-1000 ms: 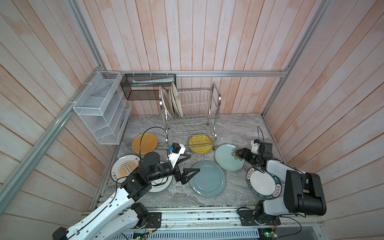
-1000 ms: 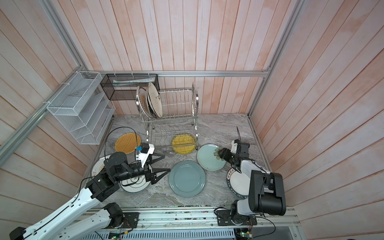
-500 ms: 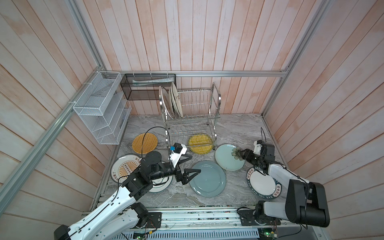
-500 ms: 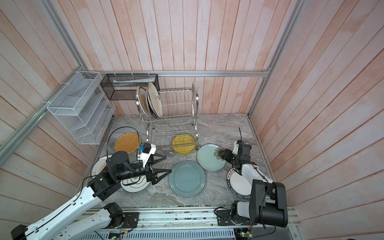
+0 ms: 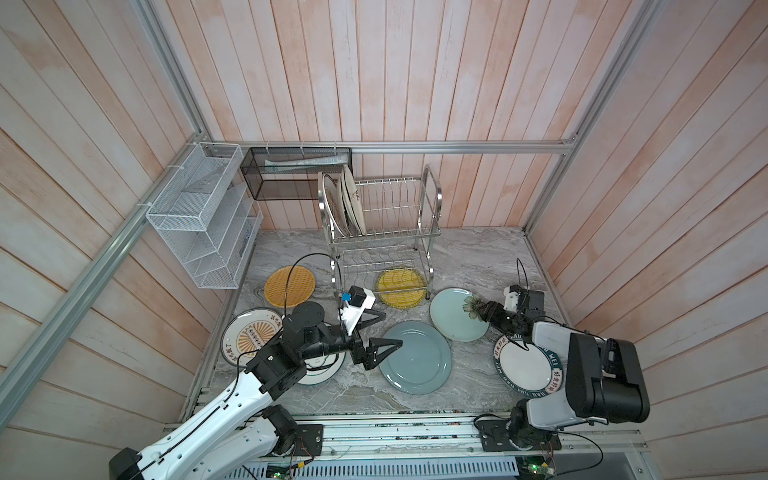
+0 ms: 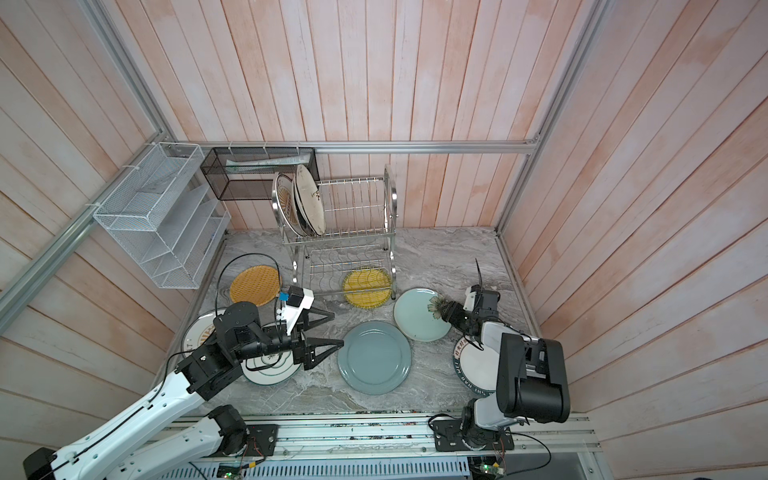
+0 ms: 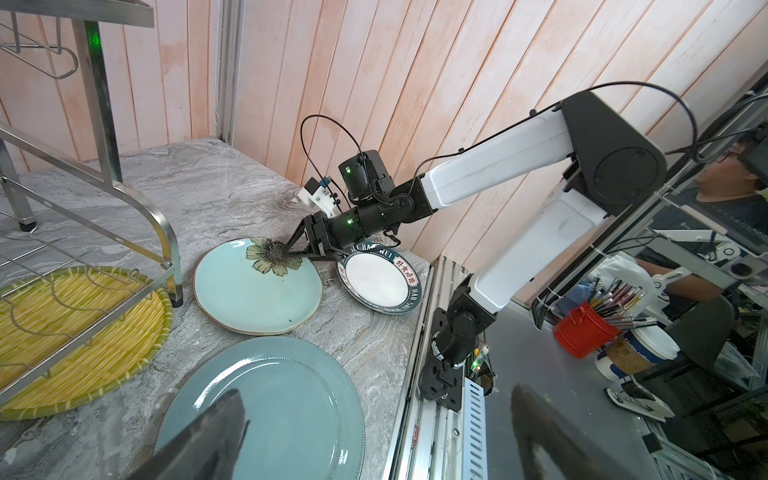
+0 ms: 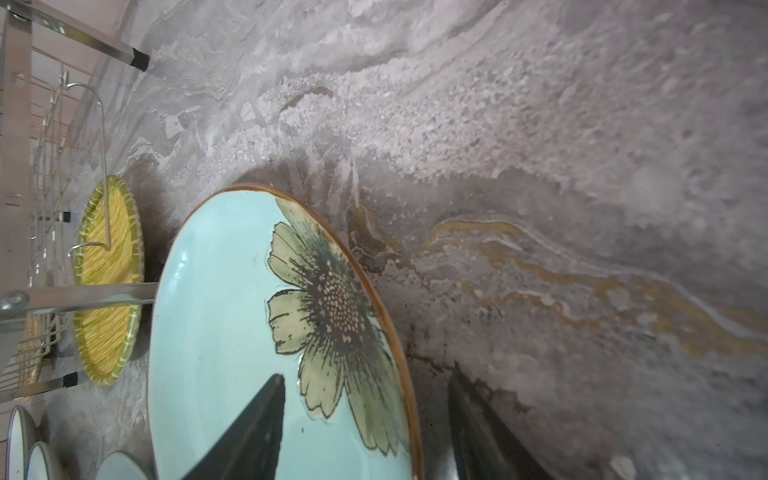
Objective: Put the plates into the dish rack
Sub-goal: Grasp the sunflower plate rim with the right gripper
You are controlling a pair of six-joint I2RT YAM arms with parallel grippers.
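Your fingers (image 8: 249, 428) straddle the brown rim of the celadon plate (image 8: 216, 332) beside its flower print. One is over the glaze, the other outside over the grey surface (image 8: 582, 166). They stand apart, and contact is hard to judge. Beyond, a yellow plate (image 8: 112, 332) lies under the rack (image 8: 83, 297).

White mesh organiser (image 5: 199, 232) hanging on side wall (image 5: 83, 166), well apart from left claw (image 5: 393, 329), on its far left; black mesh basket (image 5: 291, 174) hanging on back wall (image 5: 415, 83), well beyond same claw. Grey marble tabletop (image 5: 478, 257) lying under both claws. Red pen cup (image 7: 582, 330) and paper cup (image 7: 636, 353) standing off the tabletop, well behind right claw (image 7: 289, 251); person (image 7: 731, 187) showing further back, partly cut off
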